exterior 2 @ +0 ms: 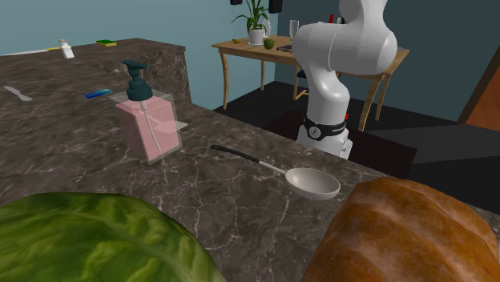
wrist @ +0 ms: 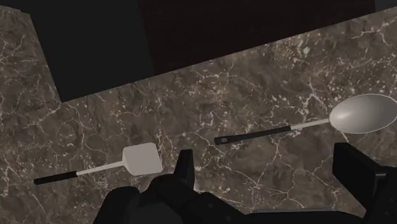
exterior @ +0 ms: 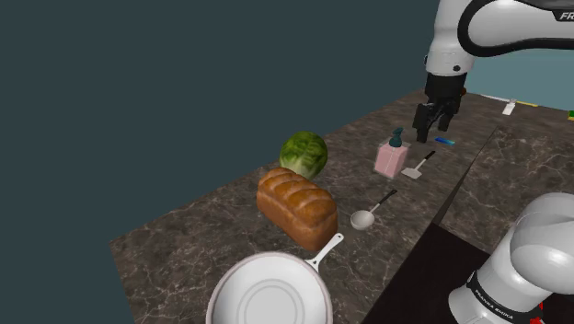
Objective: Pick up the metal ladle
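Observation:
The ladle [exterior: 372, 210] lies flat on the dark marble counter [exterior: 212, 241]; it has a pale round bowl and a thin dark-tipped handle. In the second exterior view the ladle [exterior 2: 308, 180] rests between a pink soap dispenser and a bread loaf. My black gripper [exterior: 432, 118] hangs well above the counter, beyond the ladle's handle end and over the soap dispenser area. In the wrist view the gripper [wrist: 270, 170] is open with nothing between its fingers [wrist: 184, 167]. The ladle [wrist: 356, 114] lies on the counter far below, its bowl off toward one finger.
A white spatula [exterior: 418, 167] lies beside the pink soap dispenser [exterior: 391, 156]. A bread loaf [exterior: 296, 208], a green cabbage [exterior: 304, 153] and a white pan [exterior: 270, 291] sit further along the counter. The counter's edge drops to dark floor beside the ladle.

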`<state>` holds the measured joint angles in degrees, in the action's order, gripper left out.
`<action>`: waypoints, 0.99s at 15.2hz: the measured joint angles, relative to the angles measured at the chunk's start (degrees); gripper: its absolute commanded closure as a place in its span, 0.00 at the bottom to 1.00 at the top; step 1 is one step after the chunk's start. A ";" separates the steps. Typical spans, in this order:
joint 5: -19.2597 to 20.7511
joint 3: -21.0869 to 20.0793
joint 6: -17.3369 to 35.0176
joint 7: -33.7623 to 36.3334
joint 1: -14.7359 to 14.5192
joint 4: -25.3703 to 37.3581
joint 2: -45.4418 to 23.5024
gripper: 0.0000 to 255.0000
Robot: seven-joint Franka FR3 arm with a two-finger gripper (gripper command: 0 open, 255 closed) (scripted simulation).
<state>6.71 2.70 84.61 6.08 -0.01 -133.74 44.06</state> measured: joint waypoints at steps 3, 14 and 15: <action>-1.41 -0.85 2.17 4.43 1.32 -2.82 1.03 0.00; -17.05 -13.50 26.85 46.74 10.42 -23.98 3.74 0.00; -18.53 -14.83 29.79 50.39 11.19 -25.59 3.18 0.00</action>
<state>-11.82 -12.13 114.39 56.47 11.18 -159.33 47.24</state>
